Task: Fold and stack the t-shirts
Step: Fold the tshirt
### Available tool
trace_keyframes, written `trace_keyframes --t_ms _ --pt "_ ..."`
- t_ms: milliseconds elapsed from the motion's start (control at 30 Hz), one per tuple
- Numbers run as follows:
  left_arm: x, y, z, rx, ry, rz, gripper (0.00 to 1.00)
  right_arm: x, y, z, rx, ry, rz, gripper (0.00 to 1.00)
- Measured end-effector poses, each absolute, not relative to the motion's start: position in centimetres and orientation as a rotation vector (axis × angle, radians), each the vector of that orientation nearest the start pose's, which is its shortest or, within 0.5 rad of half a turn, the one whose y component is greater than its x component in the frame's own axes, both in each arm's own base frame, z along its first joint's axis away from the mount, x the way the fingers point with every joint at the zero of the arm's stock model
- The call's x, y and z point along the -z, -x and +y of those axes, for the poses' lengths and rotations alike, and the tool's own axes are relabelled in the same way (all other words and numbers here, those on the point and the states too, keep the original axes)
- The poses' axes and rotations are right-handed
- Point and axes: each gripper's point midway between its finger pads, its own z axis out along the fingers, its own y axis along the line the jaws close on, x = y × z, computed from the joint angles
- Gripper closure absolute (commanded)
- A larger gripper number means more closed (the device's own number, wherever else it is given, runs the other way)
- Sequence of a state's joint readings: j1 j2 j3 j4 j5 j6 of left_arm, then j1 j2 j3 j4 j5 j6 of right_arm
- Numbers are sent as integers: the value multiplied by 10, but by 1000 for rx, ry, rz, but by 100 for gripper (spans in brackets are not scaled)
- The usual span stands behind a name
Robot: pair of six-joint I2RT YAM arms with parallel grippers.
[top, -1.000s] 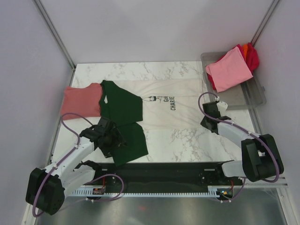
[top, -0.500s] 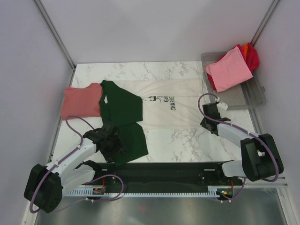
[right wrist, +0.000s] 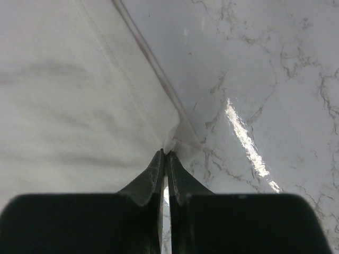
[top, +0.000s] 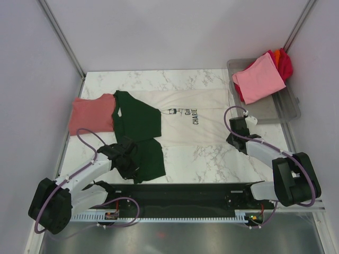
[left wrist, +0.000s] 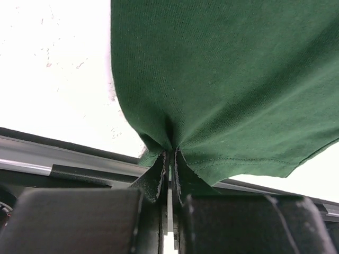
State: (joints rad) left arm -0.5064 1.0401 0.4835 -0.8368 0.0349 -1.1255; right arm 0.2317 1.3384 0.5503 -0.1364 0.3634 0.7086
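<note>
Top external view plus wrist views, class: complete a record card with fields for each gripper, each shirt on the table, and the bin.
left gripper: shut on the cream t-shirt's green sleeve, pinching its hem
right gripper: shut on the cream t-shirt, pinching a corner
cream t-shirt: has green sleeves, one folded over its body
red t-shirt: at the left of the table
bin: pink cloth topmost inside

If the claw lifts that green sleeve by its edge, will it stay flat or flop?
Probably flop: the cream t-shirt's dark green sleeve puckers into folds where the left claw pinches its hem. It looks like thin knit, so likely light. It seems to be part of the cream t-shirt, so dragging it might tug that too.
</note>
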Motion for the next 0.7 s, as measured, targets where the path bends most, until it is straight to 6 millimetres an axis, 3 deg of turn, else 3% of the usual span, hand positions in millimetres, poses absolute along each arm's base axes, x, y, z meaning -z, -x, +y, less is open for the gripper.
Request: trace_keyframes --t_ms 200,367,567,700 --pt "-18 -115 -113 236 918 2884 98 -23 -299 33 27 -709 2304 91" --pt "-32 -128 -120 289 902 2846 98 -25 -300 33 21 -705 2300 92" --pt "-84 -167 -140 444 812 2726 98 -28 -299 33 31 -697 2312 100" --pt "-121 -194 -147 524 763 2631 98 -41 -307 35 26 -686 2303 100"
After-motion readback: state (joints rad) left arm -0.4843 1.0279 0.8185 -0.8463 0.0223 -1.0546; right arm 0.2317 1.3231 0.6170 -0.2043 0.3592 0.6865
